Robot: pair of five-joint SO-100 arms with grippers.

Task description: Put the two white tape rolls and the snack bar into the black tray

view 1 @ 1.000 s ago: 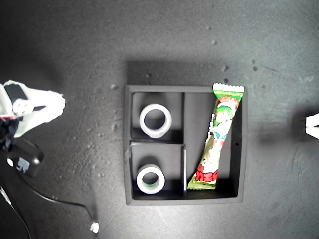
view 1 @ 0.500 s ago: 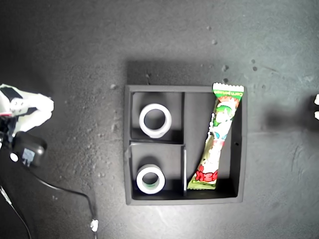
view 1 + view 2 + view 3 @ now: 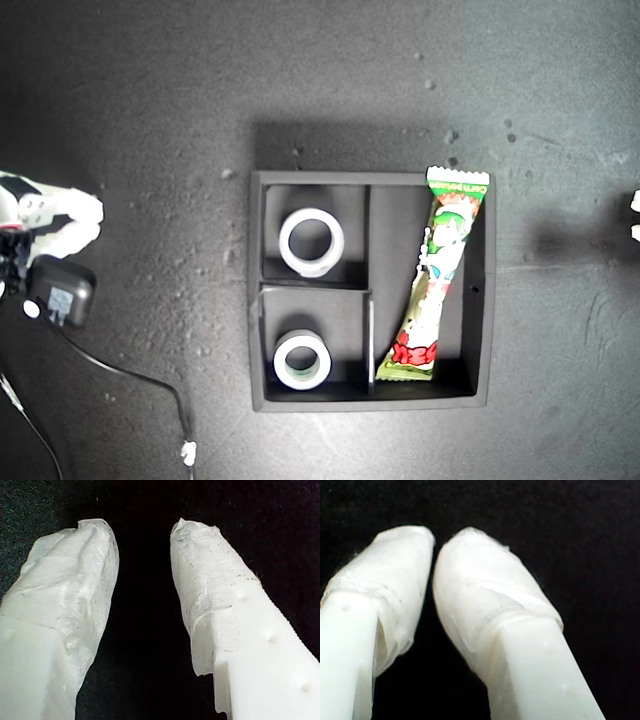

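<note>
Exterior view is showing the black tray (image 3: 478, 290) holding everything: one white tape roll (image 3: 312, 241) in a small compartment, the other tape roll (image 3: 302, 361) in the second, the snack bar (image 3: 437, 275) slanting in the long one. Its crimped end is riding over the tray wall, so a bump could be tipping it out. My first gripper (image 3: 142, 535) is standing parted and empty; my second gripper (image 3: 434, 545) is nearly closed, holding nothing.

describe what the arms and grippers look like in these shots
My first gripper has two white plastic fingers, tips wrapped in wrinkled white tape, with small bumps on the bare plastic. My second gripper has the same taped white fingers. In the exterior view, one arm carries a black box trailing a black cable.
</note>
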